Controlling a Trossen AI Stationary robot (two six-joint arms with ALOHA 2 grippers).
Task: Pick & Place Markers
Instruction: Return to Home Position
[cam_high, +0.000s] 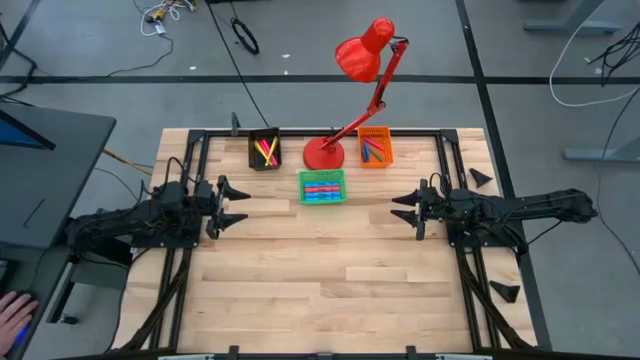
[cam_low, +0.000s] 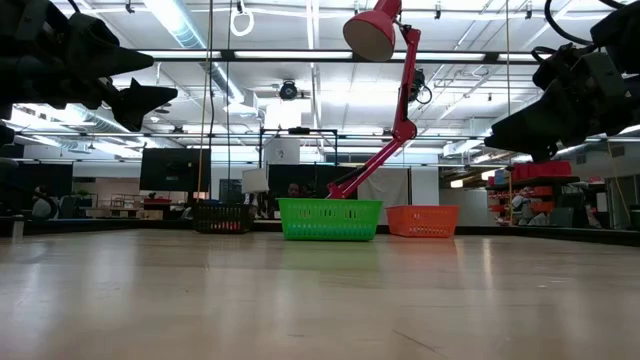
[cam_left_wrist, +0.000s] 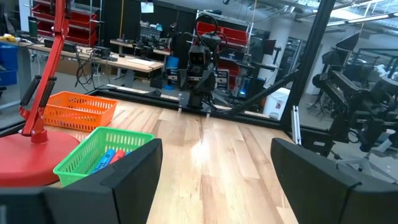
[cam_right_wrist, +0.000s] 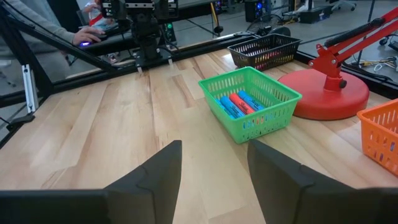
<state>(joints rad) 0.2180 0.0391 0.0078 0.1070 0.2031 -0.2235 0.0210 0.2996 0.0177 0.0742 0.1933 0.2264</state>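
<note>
I held the left gripper (cam_high: 240, 204) at the table's (cam_high: 330, 290) 9 o'clock and the right gripper (cam_high: 402, 210) at 3 o'clock, both empty with fingers apart. The markers (cam_high: 321, 188) lay in the green bin (cam_high: 322, 172), black bin (cam_high: 251, 150) and orange bin (cam_high: 390, 150) near 12 o'clock. A careless inward swing could, I judged, tip a bin.

On my wooden surface (cam_high: 320, 290), the red lamp (cam_high: 323, 153) stands between a black bin (cam_low: 222, 218) and an orange bin (cam_low: 423, 221); a green bin (cam_low: 330, 220) sits just before its base. A person's hand (cam_high: 14, 315) shows off to the side.
</note>
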